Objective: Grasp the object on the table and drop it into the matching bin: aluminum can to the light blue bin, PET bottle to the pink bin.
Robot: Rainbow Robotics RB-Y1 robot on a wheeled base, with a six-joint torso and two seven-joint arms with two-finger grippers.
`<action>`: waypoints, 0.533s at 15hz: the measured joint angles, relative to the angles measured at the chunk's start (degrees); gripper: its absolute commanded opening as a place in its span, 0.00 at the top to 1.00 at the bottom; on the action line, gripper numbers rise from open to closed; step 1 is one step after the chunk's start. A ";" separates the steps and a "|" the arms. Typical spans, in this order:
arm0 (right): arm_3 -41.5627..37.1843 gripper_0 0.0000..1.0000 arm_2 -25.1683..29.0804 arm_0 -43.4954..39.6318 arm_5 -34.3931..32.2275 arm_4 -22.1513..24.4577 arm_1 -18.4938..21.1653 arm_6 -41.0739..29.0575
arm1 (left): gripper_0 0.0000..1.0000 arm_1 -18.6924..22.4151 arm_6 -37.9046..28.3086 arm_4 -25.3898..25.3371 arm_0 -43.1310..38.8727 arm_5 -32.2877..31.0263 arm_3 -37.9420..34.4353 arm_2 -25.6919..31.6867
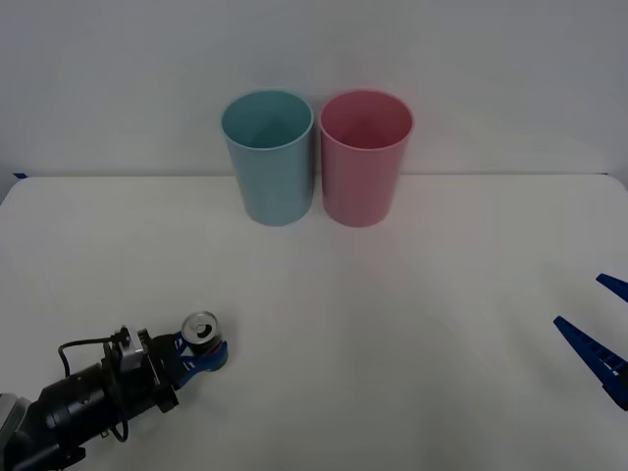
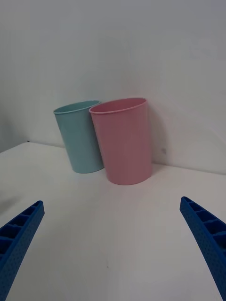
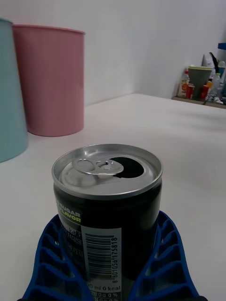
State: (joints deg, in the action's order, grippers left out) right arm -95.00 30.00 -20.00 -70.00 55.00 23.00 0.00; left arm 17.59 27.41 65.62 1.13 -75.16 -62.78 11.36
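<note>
The aluminum can [image 1: 201, 330], small and dark with an opened silver lid, is held upright above the white table [image 1: 392, 324] at the front left. My left gripper [image 1: 203, 347] is shut on it. In the left wrist view the blue fingers [image 3: 165, 263] bend around the can's [image 3: 108, 197] lower body. The light blue bin [image 1: 268, 155] and the pink bin [image 1: 364, 157] stand side by side at the table's far edge, well beyond the can. My right gripper [image 1: 579, 300] hangs open at the right edge, with nothing between its fingers [image 2: 202, 235].
The bins touch or nearly touch each other, and a white wall rises right behind them. In the left wrist view, a shelf with bottles and a green cup [image 3: 200, 77] lies far off past the table.
</note>
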 measured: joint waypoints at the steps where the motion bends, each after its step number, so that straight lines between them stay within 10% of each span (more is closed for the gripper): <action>1: 0.00 0.00 0.00 0.00 0.00 0.00 0.00 0.00 | 1.00 0.08 -0.56 -0.95 -0.07 0.81 -0.78 0.34; 8: 0.00 0.00 0.00 0.00 0.00 0.00 0.00 0.00 | 1.00 0.18 -11.23 -4.43 -0.51 11.40 -12.11 1.77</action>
State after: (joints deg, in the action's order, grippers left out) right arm -95.00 30.00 -20.00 -70.00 55.00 23.00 0.00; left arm 17.77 16.18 61.19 0.62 -63.76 -74.90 13.13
